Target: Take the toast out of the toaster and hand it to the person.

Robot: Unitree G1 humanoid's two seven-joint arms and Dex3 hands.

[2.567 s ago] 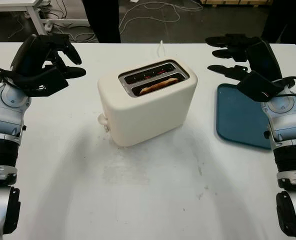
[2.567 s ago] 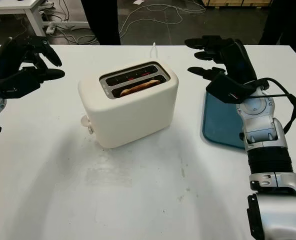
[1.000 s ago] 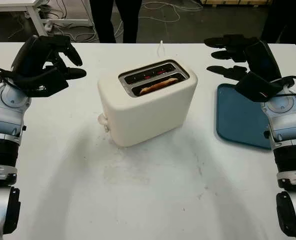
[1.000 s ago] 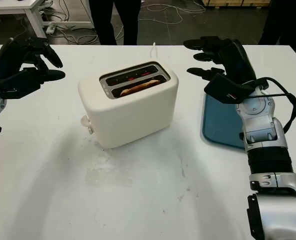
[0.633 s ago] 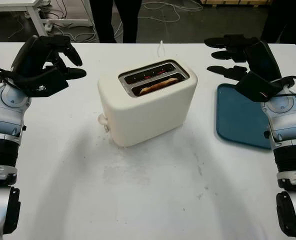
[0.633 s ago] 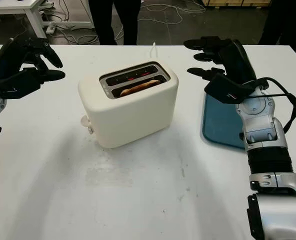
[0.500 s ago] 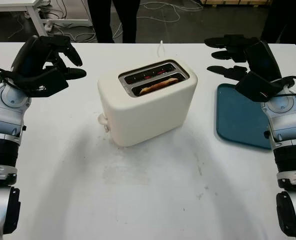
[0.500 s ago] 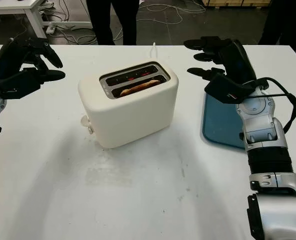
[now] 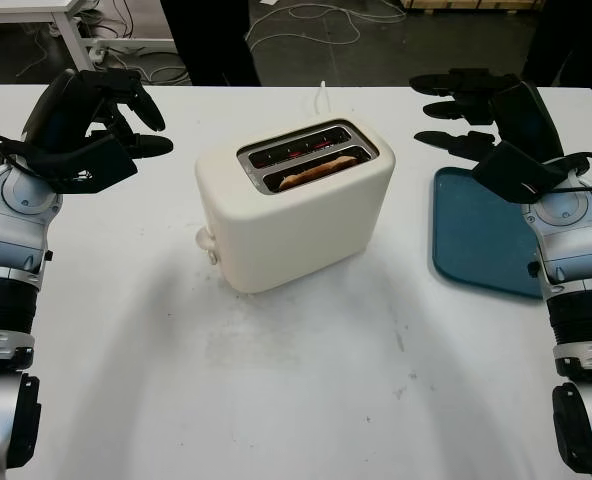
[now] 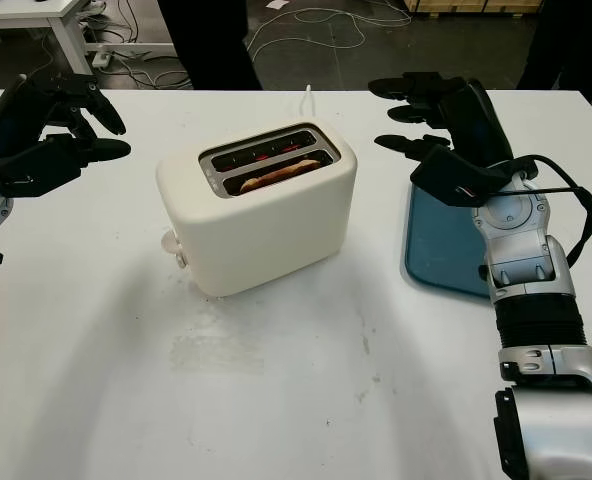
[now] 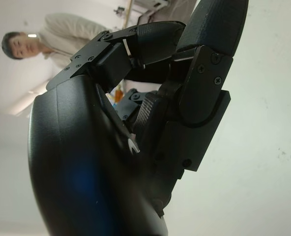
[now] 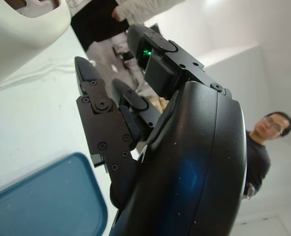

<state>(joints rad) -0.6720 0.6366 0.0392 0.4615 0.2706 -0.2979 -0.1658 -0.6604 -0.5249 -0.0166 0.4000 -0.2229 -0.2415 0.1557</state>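
Note:
A cream two-slot toaster (image 9: 294, 205) stands in the middle of the white table (image 9: 306, 400). A slice of toast (image 9: 318, 171) sits low in its nearer slot, and the farther slot glows red inside. My left hand (image 9: 156, 132) hangs nearly closed above the table at the far left, well apart from the toaster. Open, my right hand (image 9: 426, 110) is raised at the far right, over the far end of a blue tray (image 9: 481, 240). A person in dark trousers (image 9: 211, 40) stands behind the table's far edge.
The toaster's lever knob (image 9: 206, 240) sticks out on its left end, and its white cord (image 9: 323, 95) runs toward the far edge. Cables lie on the dark floor (image 9: 306, 25) beyond. A second person (image 12: 263, 132) is in the right wrist view.
The person behind the table has shifted a little to the left. Both hands and the toaster stay where they were.

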